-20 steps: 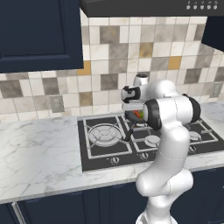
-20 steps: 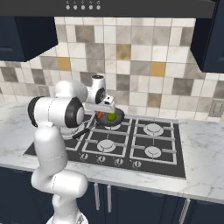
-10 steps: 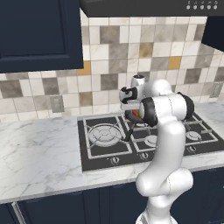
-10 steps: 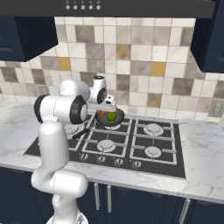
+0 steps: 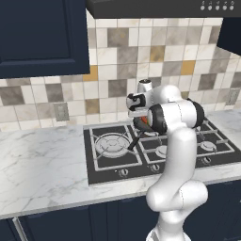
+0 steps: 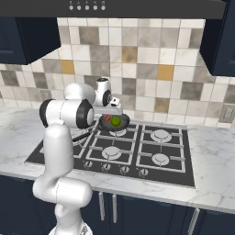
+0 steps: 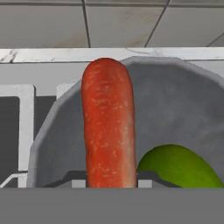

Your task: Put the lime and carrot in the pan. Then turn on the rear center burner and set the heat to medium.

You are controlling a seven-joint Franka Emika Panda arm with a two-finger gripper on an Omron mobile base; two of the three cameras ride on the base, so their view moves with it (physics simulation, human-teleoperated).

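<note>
The gripper (image 6: 114, 109) hangs just above the pan (image 6: 106, 124) at the rear of the cooktop (image 6: 170, 172), the carrot (image 7: 108, 131) running up between its fingers. Whether the jaws clamp it or have let go cannot be told. The lime (image 7: 179, 166) already lies inside, just right of the carrot. Released from a tilt, the carrot could catch the rim and roll onto the grates, or knock the lime. The tiled wall (image 6: 151, 69) stands close behind; open room lies toward the near knobs (image 6: 125, 170).
</note>
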